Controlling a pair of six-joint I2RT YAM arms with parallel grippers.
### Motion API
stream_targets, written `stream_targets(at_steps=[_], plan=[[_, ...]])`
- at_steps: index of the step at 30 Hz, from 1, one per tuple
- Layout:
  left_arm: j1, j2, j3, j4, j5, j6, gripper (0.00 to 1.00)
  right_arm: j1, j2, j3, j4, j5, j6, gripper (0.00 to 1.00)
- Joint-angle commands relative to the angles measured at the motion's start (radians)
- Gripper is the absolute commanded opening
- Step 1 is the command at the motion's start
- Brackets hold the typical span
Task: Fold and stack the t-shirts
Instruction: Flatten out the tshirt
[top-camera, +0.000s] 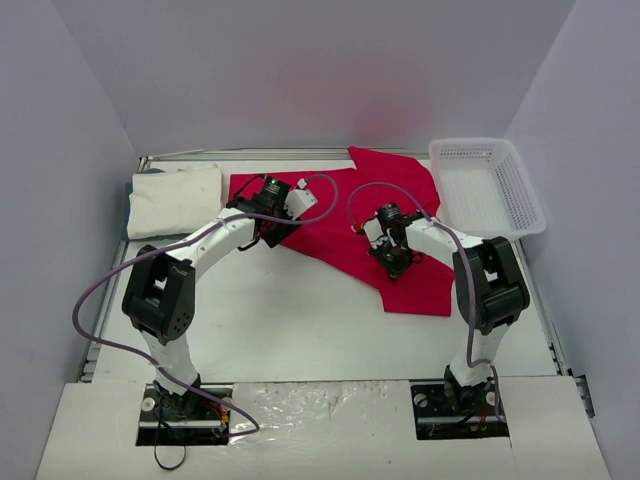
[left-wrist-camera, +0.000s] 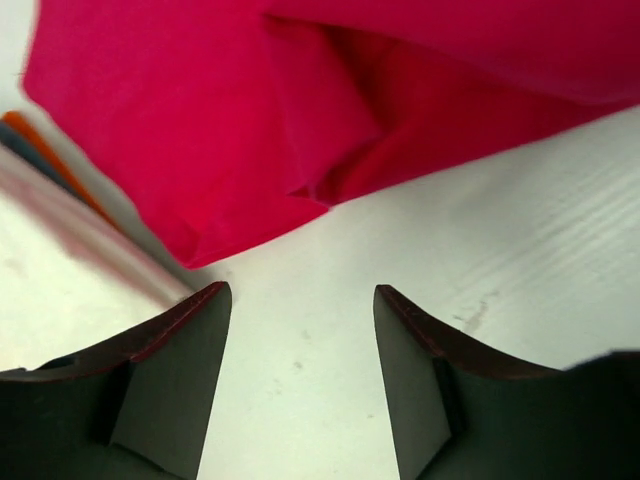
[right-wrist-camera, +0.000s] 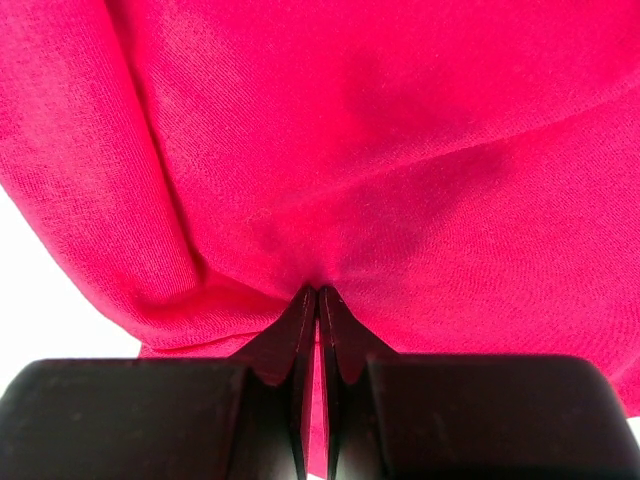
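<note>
- counter (top-camera: 300, 330): white, carries everything.
- red t-shirt (top-camera: 340, 240): lies rumpled across the middle and back of the counter, between the two arms.
- basket (top-camera: 487, 185): white mesh, back right, just beside the red t-shirt's far corner.
- white t-shirt (top-camera: 175, 200): folded rectangle, back left, just beside the red t-shirt's left edge.
- left pincer (left-wrist-camera: 300, 295): jaws apart, holding nothing, over bare counter. The red t-shirt's edge is just ahead of its tips.
- right pincer (right-wrist-camera: 317, 292): jaws closed, pinching a fold of the red t-shirt at its tips.
</note>
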Motion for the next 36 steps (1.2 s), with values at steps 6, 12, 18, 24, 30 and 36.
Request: stream_targets(at_steps=[6,12,18,24,30,36], plan=[[0.007,-0.021,-0.062,-0.036,0.297,-0.060,0.44,-0.001,0.118,-0.069,0.027,0.078,-0.012,0.00],[0.005,0.055,-0.059,0.015,0.288,-0.074,0.47,-0.001,0.121,-0.071,0.026,0.081,-0.012,0.00],[0.007,0.104,-0.045,0.088,0.211,-0.082,0.47,-0.001,0.125,-0.071,0.026,0.083,-0.012,0.00],[0.007,0.126,-0.018,0.133,0.176,-0.088,0.47,0.001,0.126,-0.074,0.027,0.087,-0.015,0.00],[0.007,0.135,0.018,0.150,0.150,-0.088,0.47,0.001,0.131,-0.074,0.026,0.094,-0.018,0.00],[0.007,0.169,0.054,0.157,0.128,-0.079,0.46,0.004,0.137,-0.077,0.027,0.103,-0.019,0.00]])
